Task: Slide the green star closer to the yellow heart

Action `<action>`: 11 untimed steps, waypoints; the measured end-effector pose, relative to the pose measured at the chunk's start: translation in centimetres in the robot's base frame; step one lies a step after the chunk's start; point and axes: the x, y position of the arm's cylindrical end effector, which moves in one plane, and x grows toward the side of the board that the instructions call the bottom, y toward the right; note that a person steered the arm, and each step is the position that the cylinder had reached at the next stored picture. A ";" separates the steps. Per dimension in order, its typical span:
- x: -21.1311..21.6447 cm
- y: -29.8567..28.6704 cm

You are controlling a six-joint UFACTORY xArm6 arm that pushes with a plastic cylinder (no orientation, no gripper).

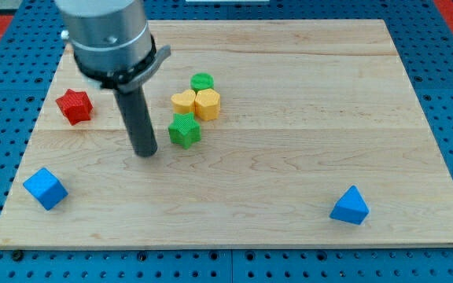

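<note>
green star (185, 130), just below yellow heart (183, 101)

**Your arm: grey barrel, dark rod**

You are looking at a wide cylinder of brushed grey metal, showing faint ring seams. A black bracket is clamping its base, with small lugs sticking out sideways. A plain matt-black round rod is running down to my tip (145, 153).
</note>
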 end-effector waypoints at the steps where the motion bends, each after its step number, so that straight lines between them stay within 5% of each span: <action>1: 1.6 3.8; 7: -4.6 6.4; 8: -2.9 5.1; 10: -4.8 -13.6; 11: -5.7 -17.8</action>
